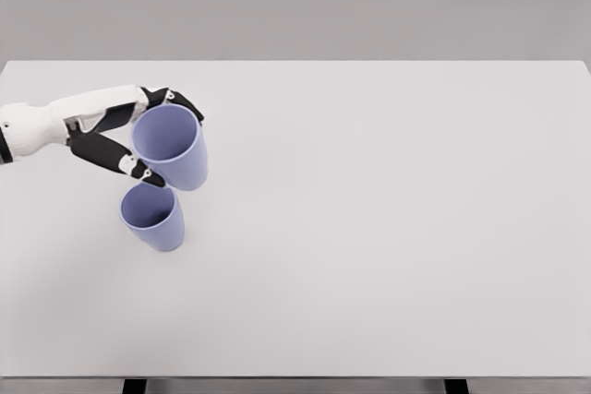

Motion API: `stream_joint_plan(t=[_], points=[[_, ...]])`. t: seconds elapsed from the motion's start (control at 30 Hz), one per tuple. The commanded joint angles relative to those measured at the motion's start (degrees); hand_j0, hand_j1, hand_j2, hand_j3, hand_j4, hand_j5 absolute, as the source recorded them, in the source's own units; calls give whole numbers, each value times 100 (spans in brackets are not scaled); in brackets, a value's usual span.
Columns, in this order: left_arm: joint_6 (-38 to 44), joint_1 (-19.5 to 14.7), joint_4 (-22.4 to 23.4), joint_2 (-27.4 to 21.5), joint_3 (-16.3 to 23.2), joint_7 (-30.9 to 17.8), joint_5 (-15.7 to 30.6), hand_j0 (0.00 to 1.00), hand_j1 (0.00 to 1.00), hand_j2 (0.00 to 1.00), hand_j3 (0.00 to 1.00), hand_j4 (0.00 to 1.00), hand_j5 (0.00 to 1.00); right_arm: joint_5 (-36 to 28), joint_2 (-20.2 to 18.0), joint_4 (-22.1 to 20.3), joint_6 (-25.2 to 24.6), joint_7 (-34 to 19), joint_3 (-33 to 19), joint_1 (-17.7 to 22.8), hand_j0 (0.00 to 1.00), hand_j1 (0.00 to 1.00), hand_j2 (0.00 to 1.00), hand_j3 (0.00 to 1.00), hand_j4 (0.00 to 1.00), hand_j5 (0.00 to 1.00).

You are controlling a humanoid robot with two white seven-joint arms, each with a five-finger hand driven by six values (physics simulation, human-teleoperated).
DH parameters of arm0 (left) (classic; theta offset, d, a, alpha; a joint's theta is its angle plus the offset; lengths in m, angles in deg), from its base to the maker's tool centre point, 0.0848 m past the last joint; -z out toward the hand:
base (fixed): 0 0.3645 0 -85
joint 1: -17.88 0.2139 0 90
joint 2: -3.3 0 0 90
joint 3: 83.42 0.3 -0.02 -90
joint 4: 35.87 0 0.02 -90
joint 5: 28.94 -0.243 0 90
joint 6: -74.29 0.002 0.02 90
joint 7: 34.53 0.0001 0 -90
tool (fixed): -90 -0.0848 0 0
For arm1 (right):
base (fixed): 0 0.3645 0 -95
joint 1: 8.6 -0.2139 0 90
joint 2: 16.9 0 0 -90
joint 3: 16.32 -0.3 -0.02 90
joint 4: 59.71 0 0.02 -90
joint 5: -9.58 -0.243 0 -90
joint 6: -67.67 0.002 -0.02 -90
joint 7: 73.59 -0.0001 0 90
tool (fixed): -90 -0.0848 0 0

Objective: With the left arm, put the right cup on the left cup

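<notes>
The left hand (pixel 129 136) is wrapped around the upper cup (pixel 170 147), dark fingers (pixel 180 101) curled over its far rim and the thumb pressed on its near side. The arm runs off the picture's left edge. The cup's base is clearly apart from the lower cup (pixel 153 217), which stands on the table (pixel 388 228) just below the hand.

A wide white table (pixel 388 256) fills most of the view under soft, even light, with a plain grey wall (pixel 295 2) rising behind its far edge.
</notes>
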Motion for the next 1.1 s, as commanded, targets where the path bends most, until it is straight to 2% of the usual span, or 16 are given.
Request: stream_joint_plan(t=[0.0, 0.17, 0.63, 0.77, 1.07], points=[[-79, 0, -16, -117, -17, -90, 85, 57, 57, 57, 57, 57, 57, -1, -1, 0, 0, 0, 0, 0, 100, 100, 100, 100, 100, 100], [-166, 35, -16, -327, -17, -336, 164, 58, 58, 58, 58, 58, 58, -1, -1, 0, 0, 0, 0, 0, 100, 100, 100, 100, 100, 100], [-185, 97, -16, -714, -26, -347, 340, 58, 58, 58, 58, 58, 58, -1, -1, 0, 0, 0, 0, 0, 100, 100, 100, 100, 100, 100], [-185, 246, -16, -889, -26, -347, 401, 58, 58, 58, 58, 58, 58, -1, -1, 0, 0, 0, 0, 0, 100, 100, 100, 100, 100, 100], [-185, 281, -16, -899, -26, -347, 402, 58, 58, 58, 58, 58, 58, -1, -1, 0, 0, 0, 0, 0, 100, 100, 100, 100, 100, 100]])
